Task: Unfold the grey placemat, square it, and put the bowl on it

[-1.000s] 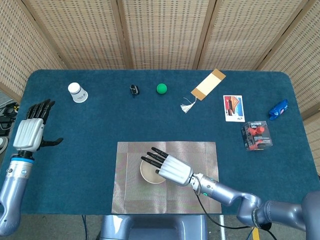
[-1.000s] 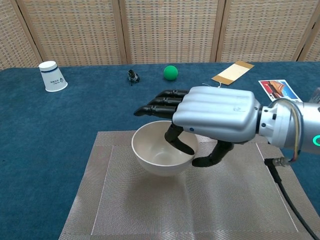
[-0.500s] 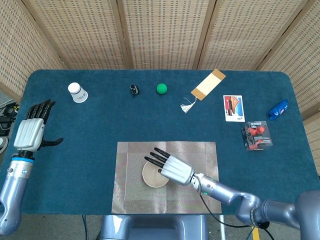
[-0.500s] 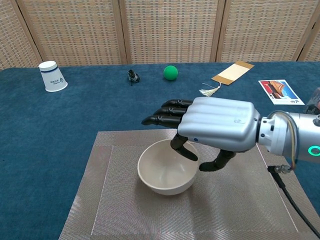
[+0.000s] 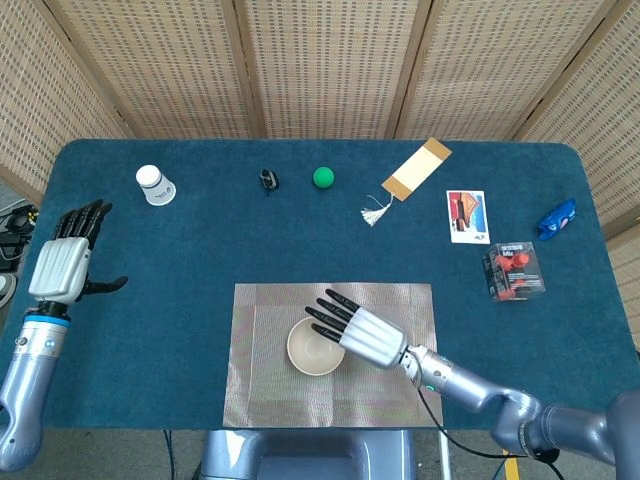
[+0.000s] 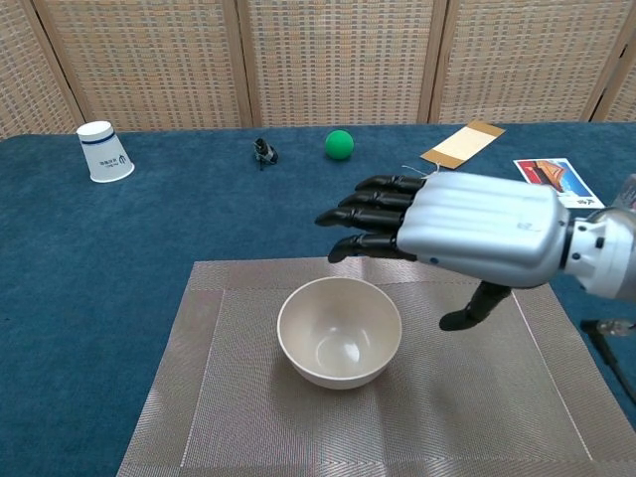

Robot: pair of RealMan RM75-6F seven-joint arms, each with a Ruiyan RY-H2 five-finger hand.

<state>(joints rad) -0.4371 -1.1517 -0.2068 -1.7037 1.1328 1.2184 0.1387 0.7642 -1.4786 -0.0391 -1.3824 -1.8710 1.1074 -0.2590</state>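
Cream round ceramic bowl (image 6: 340, 332) upright on flat grey woven placemat (image 6: 209, 397), untouched; right hand (image 6: 467, 231) above and beside it, fingers (image 6: 363, 215) spread, empty; left hand (image 5: 64, 262) open over blue bench (image 5: 180, 250).

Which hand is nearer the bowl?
Right. The right hand hovers open just beside the bowl; the left hand is far off by the table edge.

A bowl (image 6: 340, 331) sits on the unfolded placemat (image 6: 238, 417) at the table's near edge, the robot's right hand (image 6: 467, 231) hovering just right of it. Its left hand (image 5: 62, 262) hangs well to the left. Along the far side lie a cup (image 6: 103, 151), a ball (image 6: 340, 144) and, apparently, a bookmark (image 5: 412, 176).
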